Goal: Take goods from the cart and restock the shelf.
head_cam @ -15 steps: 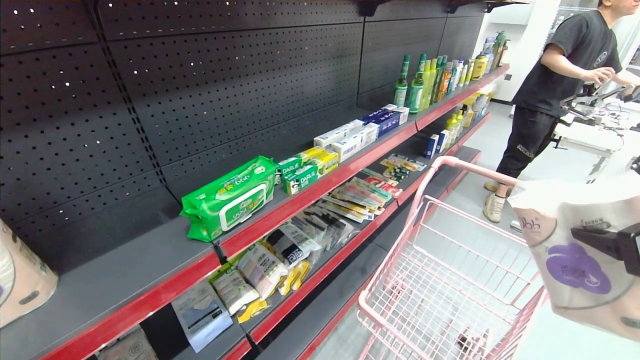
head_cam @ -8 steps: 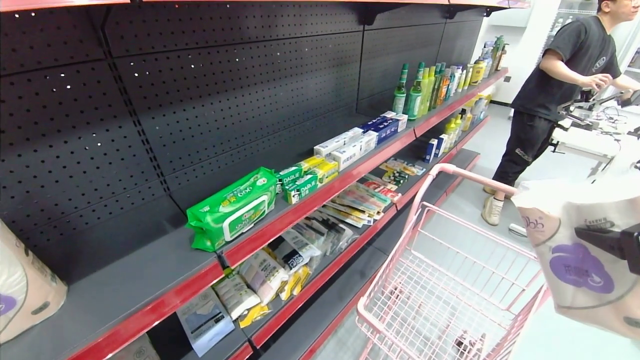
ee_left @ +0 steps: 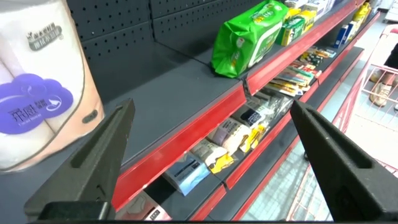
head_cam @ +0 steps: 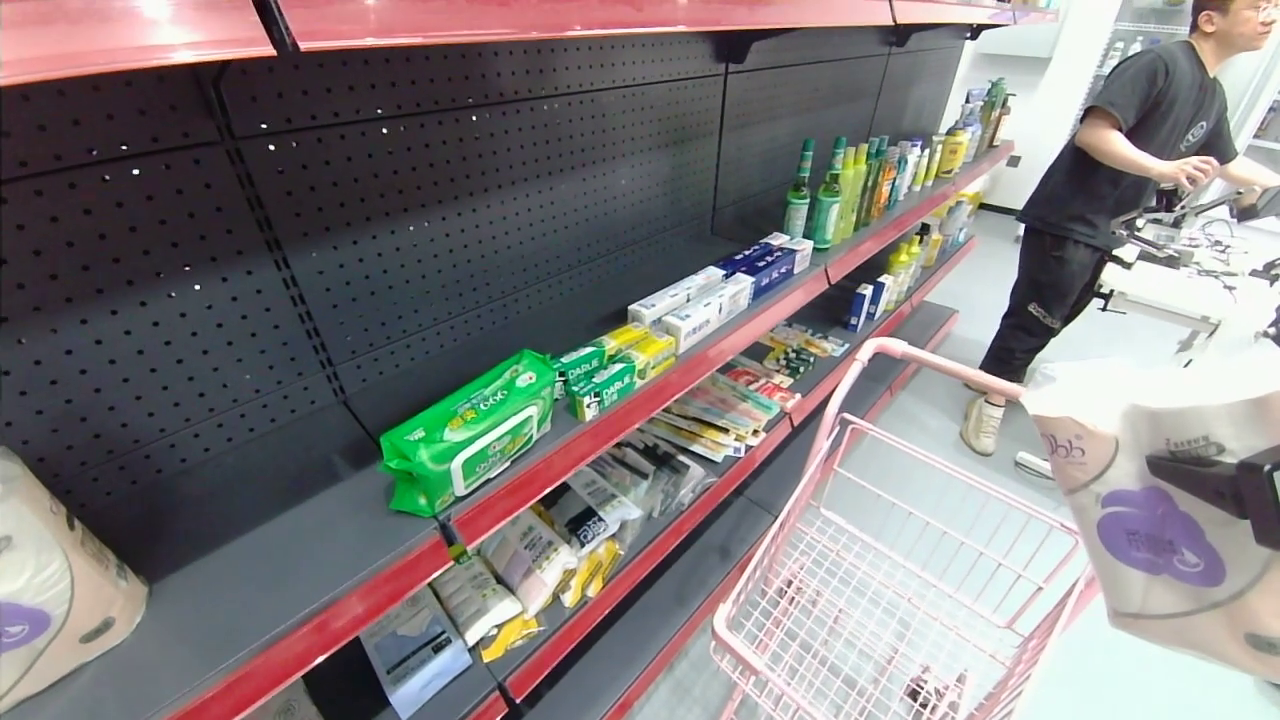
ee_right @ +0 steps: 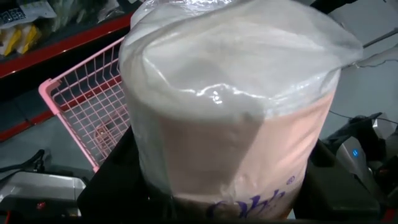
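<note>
The pack of toilet rolls (head_cam: pixel 1160 510) sits at the right edge of the head view, lifted clear of the cart and not yet at the shelf. It is a soft, bulging bundle in clear film, pale pink and white with a purple emblem, and the film is creased and glossy over its top. The right gripper (ee_right: pixel 227 202) clamps it from both sides, its dark fingers pressed into the wrapping.

So the restock looks partly done. A second pack of the same rolls (head_cam: pixel 50 590) already stands on the grey shelf (head_cam: pixel 300 560) at the lower left of the head view. The held one has yet to be carried across and set down. A bare stretch of shelf lies between that shelved pack and the green wipes pack (head_cam: pixel 470 430) near the middle of the frame, and it looks like the likely spot.

The left gripper (ee_left: pixel 208 168) hangs in front of that stretch with its fingers spread wide and nothing between them.

The pink cart (head_cam: pixel 930 350), lower right of centre, looks almost emptied; something small lies at its bottom, too unclear to name.
</note>
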Robot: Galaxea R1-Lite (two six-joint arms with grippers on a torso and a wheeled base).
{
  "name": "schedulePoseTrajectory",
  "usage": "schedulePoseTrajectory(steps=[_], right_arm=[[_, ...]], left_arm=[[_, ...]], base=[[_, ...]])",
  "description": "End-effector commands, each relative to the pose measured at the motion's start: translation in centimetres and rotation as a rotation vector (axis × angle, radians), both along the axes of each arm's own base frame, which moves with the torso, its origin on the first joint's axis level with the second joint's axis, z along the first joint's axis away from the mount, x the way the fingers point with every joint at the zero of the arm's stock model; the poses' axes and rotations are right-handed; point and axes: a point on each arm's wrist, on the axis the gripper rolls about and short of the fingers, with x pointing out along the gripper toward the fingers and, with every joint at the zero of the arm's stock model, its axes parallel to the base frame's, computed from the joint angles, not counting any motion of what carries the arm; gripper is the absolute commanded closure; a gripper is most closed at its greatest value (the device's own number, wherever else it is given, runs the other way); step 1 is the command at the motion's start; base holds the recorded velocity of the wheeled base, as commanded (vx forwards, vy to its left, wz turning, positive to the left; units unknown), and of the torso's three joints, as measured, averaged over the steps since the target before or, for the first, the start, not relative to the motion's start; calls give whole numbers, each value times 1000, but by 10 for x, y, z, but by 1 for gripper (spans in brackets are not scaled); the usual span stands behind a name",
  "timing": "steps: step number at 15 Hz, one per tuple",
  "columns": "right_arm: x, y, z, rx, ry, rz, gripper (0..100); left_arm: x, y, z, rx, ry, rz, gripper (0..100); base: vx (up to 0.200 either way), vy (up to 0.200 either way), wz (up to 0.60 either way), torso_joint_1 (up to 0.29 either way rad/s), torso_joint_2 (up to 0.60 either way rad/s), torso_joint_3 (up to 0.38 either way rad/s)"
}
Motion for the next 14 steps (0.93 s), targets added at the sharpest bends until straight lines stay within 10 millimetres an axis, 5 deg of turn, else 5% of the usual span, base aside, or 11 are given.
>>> schedulePoseTrajectory(steps=[1, 12, 14], right_arm=[[1, 0, -3, 0, 12, 0, 100], [-1, 0, -8, -12, 25, 7, 100], [-2, 0, -7, -13, 22, 9, 100]], left_arm=[[0, 0, 0, 0, 2, 0, 0], [0, 0, 0, 0, 2, 0, 0], [0, 0, 0, 0, 2, 0, 0]], base=[[0, 0, 0, 95, -193, -105], [0, 0, 0, 68, -136, -71], [0, 0, 600, 2, 0, 2]])
